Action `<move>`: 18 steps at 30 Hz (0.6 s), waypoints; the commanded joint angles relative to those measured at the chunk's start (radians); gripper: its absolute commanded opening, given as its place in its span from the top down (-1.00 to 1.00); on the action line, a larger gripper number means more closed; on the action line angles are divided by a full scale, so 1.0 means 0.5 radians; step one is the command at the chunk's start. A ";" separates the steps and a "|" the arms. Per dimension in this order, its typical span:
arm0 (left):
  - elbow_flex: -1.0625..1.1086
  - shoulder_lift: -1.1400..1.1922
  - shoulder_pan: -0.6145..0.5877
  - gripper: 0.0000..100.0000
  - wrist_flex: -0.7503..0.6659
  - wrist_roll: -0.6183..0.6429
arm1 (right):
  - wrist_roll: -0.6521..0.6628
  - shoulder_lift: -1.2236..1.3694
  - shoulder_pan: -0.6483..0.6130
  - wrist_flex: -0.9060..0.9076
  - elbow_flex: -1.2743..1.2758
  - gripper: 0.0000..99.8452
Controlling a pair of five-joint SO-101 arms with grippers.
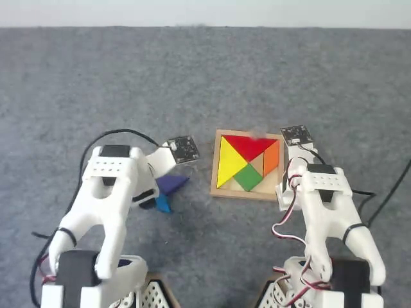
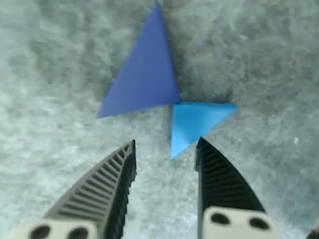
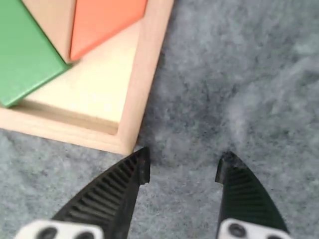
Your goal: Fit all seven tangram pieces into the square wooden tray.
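Pickup is judged in hand: the open left gripper (image 2: 166,143) must be lowered onto the cyan triangle (image 2: 194,119) just ahead; right gripper (image 3: 183,162) likewise open.

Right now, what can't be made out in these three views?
High view: the left arm covers part of the dark blue triangle and light blue triangle.
High view: the right arm hides part of the tray's right rim.
Right wrist view: the frame edge cuts off the green piece and orange piece.
Pale patch between them: piece or bare tray floor, cannot tell.
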 commanded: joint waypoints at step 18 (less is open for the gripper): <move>-0.241 0.549 0.491 0.64 -0.074 0.270 | -0.009 0.005 0.023 -0.020 -0.083 0.54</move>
